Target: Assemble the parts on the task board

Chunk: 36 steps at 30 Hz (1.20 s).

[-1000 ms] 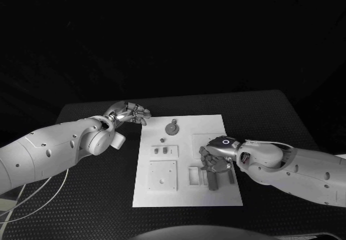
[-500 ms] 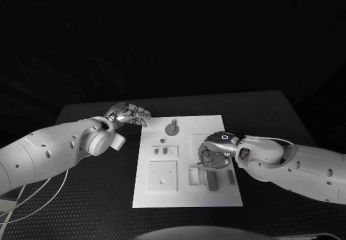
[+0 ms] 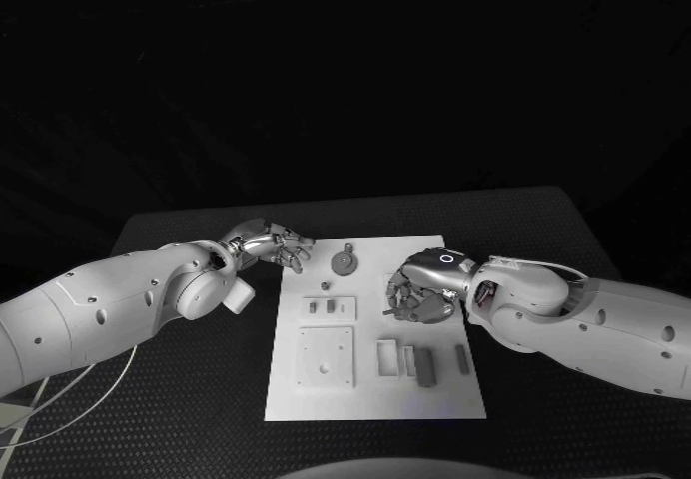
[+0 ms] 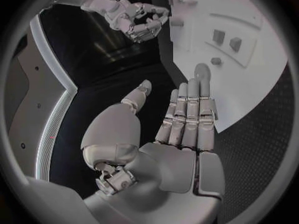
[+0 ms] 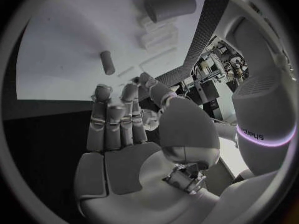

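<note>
Head view: board point(image 3: 432, 394) lies flat mid-table, white, long side running away from the robot. On it, grey parts: a round disc part point(image 3: 345, 261) near the far edge, two small pegs point(image 3: 319, 308) in a recessed block on the left, a square plate point(image 3: 326, 356) below that, and two bars point(image 3: 422, 361) lying flat beside two empty frames near the right edge.

Left hand point(image 3: 271, 243) hovers at the board's far-left corner, fingers apart and nearly straight, holding nothing; left wrist view shows the flat palm point(image 4: 181, 144) with fingertips over the board edge. Right hand point(image 3: 416, 297) is over the board's right-middle, just beyond the bars, fingers loosely curled but spread, a small grey part held at their tips. Right forearm covers the table right of the board.

Versus a second ago: right hand has lifted off the bars and moved toward the far side, uncovering them; left hand has shifted slightly in over the corner.
</note>
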### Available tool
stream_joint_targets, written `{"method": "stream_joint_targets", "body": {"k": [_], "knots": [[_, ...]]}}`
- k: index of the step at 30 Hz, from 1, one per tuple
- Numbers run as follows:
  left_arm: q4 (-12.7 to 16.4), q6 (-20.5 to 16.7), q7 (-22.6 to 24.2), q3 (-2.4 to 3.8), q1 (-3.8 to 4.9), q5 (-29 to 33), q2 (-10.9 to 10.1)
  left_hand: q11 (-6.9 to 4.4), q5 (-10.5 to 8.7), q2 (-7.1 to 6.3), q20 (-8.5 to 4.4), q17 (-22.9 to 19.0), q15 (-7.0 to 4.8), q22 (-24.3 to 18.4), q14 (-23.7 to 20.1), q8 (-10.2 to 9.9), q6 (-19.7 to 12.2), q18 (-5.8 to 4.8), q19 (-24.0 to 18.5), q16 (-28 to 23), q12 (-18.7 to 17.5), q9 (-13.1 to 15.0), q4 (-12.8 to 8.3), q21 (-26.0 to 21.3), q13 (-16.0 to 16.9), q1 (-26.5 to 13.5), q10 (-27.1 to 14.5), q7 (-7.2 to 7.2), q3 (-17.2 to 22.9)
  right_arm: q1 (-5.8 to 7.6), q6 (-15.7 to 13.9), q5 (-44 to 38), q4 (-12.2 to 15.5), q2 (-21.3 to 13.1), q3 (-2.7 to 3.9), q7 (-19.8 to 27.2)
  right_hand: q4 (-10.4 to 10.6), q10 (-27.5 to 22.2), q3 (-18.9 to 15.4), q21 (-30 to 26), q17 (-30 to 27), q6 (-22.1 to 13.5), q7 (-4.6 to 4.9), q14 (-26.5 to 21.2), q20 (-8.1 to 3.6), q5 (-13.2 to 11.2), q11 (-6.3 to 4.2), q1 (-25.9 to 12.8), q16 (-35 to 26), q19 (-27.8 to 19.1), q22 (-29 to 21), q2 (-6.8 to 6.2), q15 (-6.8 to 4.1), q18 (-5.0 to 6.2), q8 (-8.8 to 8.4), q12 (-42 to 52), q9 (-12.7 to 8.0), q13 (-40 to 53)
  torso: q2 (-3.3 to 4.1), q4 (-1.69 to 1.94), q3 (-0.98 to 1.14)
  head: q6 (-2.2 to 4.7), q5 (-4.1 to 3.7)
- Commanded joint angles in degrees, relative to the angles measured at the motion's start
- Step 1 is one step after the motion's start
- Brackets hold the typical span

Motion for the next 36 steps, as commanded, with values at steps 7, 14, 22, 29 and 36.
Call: {"method": "stream_joint_targets", "body": {"k": [7, 14, 22, 29, 36], "knots": [[4.28, 14.53, -8.51, 0.01, 0.04, -8.76, 0.76, -0.67, -0.33, 0.65, -0.48, 1.63, -0.67, -0.34, 1.35, 0.76, 0.51, 1.39, 1.19, -0.10, 0.65, -0.23, 7.07, 0.49, 0.63, -8.45, 1.68, -0.52, -2.09, 1.35, -0.32, 1.76, 0.98, 0.92, 0.99, 0.03, -0.43, 0.42, 0.05, 0.20, -0.06, 0.34, 0.19, -0.01, 0.03, 0.23, -0.07, -0.11, 0.24, 0.29, 1.08, 0.62, -0.38, 0.36, 0.14, -0.22, 0.09, -0.07, 0.06, 0.01, -0.07, 1.48, 0.20], [6.58, 14.92, -8.75, 0.00, 0.04, -7.57, 1.26, -0.98, -0.27, 2.08, -0.87, 3.22, -1.01, -0.35, 1.31, 0.43, -0.47, 1.37, 1.28, 0.08, 0.76, -0.56, 7.52, 0.47, 1.31, -9.59, 2.03, -0.28, -5.01, 1.98, -0.27, 1.96, 1.51, 1.79, 1.50, 0.09, -0.47, 0.40, 0.08, 0.19, -0.08, 0.30, 0.20, -0.04, 0.04, 0.23, -0.06, -0.09, 0.22, 0.29, 1.07, 0.75, -0.39, 0.36, 0.11, -0.27, 0.09, -0.09, 0.03, 0.01, 0.01, 2.18, 0.47], [8.26, 15.14, -9.13, -0.07, 0.04, -6.16, 2.00, -0.85, -0.24, 4.13, -0.89, 4.43, -0.99, -0.36, 1.12, -0.01, -1.68, 1.19, 1.24, -0.26, 0.56, -1.00, 5.75, 0.44, 1.88, -7.28, 1.74, 0.27, -6.21, 2.12, -0.26, 1.99, 1.90, 2.27, 2.03, 0.15, -0.52, 0.39, 0.08, 0.18, -0.08, 0.28, 0.21, -0.06, 0.04, 0.23, -0.05, -0.07, 0.21, 0.28, 1.07, 0.76, -0.40, 0.36, 0.10, -0.29, 0.09, -0.10, -0.01, -0.02, 0.06, 2.48, 0.59], [8.68, 15.91, -9.40, -0.12, 0.04, -5.16, 2.45, -0.78, -0.25, 5.59, -0.90, 5.18, -0.98, -0.42, 1.15, 0.04, -1.87, 1.11, 1.26, -0.62, 0.41, -1.19, 4.50, 0.42, 2.28, -6.11, 1.53, 0.35, -7.00, 2.12, -0.31, 1.74, 2.12, 2.75, 2.18, 0.23, -0.59, 0.38, 0.10, 0.18, -0.09, 0.26, 0.21, -0.08, 0.04, 0.23, -0.05, -0.02, 0.21, 0.27, 1.07, 0.79, -0.40, 0.36, 0.09, -0.32, 0.10, -0.12, -0.03, -0.06, 0.13, 2.50, 0.52], [8.71, 16.48, -9.37, -0.13, 0.05, -4.59, 2.70, -0.76, -0.24, 7.83, -0.88, 5.92, -0.96, -0.50, 1.23, 0.25, -1.78, 1.01, 1.28, -1.07, 0.33, -1.36, 3.00, 0.40, 2.71, -5.00, 1.46, 0.33, -7.59, 2.12, -0.16, 1.74, 2.09, 2.92, 2.24, 0.26, -0.62, 0.38, 0.11, 0.18, -0.09, 0.25, 0.21, -0.08, 0.04, 0.23, -0.05, 0.00, 0.21, 0.27, 1.07, 0.82, -0.41, 0.36, 0.09, -0.33, 0.11, -0.12, -0.02, -0.05, 0.10, 2.55, 0.41]]}}
